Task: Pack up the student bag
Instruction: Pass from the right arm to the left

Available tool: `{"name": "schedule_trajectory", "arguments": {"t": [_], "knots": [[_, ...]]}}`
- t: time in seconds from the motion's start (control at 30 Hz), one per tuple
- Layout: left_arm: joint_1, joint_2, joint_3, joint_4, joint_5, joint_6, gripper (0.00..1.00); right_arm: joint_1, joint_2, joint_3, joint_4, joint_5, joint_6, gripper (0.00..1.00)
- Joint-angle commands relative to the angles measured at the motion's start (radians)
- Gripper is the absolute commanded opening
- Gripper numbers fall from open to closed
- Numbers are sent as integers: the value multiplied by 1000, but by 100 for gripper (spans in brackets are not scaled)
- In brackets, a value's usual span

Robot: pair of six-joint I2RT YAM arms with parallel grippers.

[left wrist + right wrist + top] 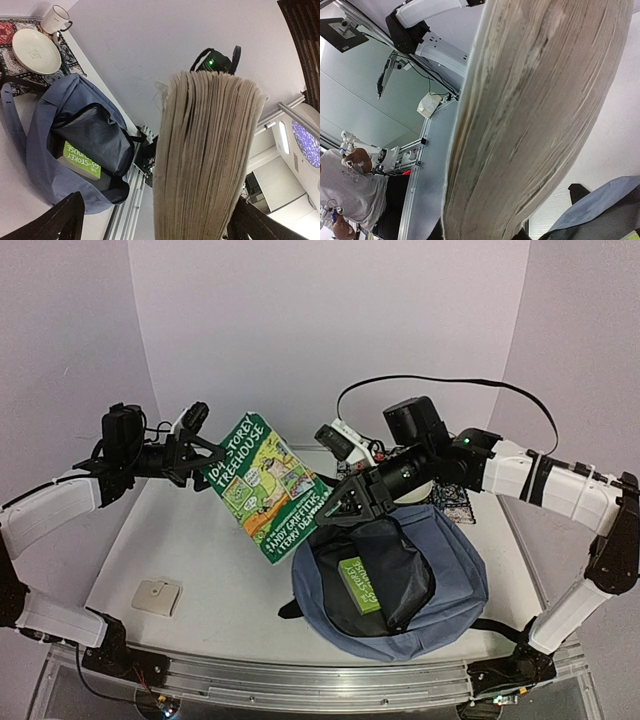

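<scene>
A green paperback, "104-Storey Treehouse" [265, 485], hangs tilted in the air between both arms. My right gripper [340, 502] is shut on its lower right edge; the page edges [535, 115] fill the right wrist view. My left gripper [203, 448] is at the book's upper left corner with its jaws spread wide. The page block [210, 150] stands between the fingers [55, 220], with a gap on the left side. The blue-grey student bag [450, 570] lies open under the right arm, with another green book [360, 585] inside. Both also show in the left wrist view: bag [40, 145], book [82, 160].
A patterned mat [450, 502] lies behind the bag; in the left wrist view it holds a white plate [35, 50] and a white mug [54, 19]. A small white flat object [158, 596] lies on the table at the front left.
</scene>
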Motion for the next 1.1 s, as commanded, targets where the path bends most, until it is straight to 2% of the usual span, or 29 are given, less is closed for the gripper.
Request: {"name": "schedule_trajectory", "arguments": {"t": [0.0, 0.07, 0.17, 0.33, 0.43, 0.53, 0.6, 0.63, 0.8, 0.87, 1.0, 1.07], "knots": [[-35, -23, 35, 36, 54, 15, 99, -2, -9, 67, 65, -73, -34, 0], [-42, -27, 42, 37, 59, 13, 98, -2, -4, 69, 64, -75, -34, 0], [-57, -27, 53, 36, 63, 10, 90, -2, 6, 73, 64, -79, -32, 0], [-76, -31, 67, 36, 53, 12, 69, -2, 35, 73, 61, -83, -28, 0], [-78, -35, 66, 37, 39, 9, 51, -3, 47, 66, 61, -58, -30, 0], [-78, -44, 50, 37, 11, -2, 18, -8, 55, 54, 22, 2, -25, 0], [-78, -53, 30, 37, -25, -15, 4, -16, 54, 43, 12, 61, -10, 1], [-78, -59, 16, 37, -46, -25, 1, -22, 51, 36, 6, 94, -2, 5], [-78, -97, -65, 37, -190, -90, 0, -41, 14, -7, -48, 293, 38, 26], [-78, -123, -108, 37, -266, -118, 0, -42, -6, -23, -79, 391, 50, 41], [-85, -193, -174, 38, -413, -177, 0, -42, -31, -48, -160, 571, 82, 62], [-105, -226, -201, 39, -482, -205, 0, -42, -39, -56, -201, 656, 100, 67]]}}
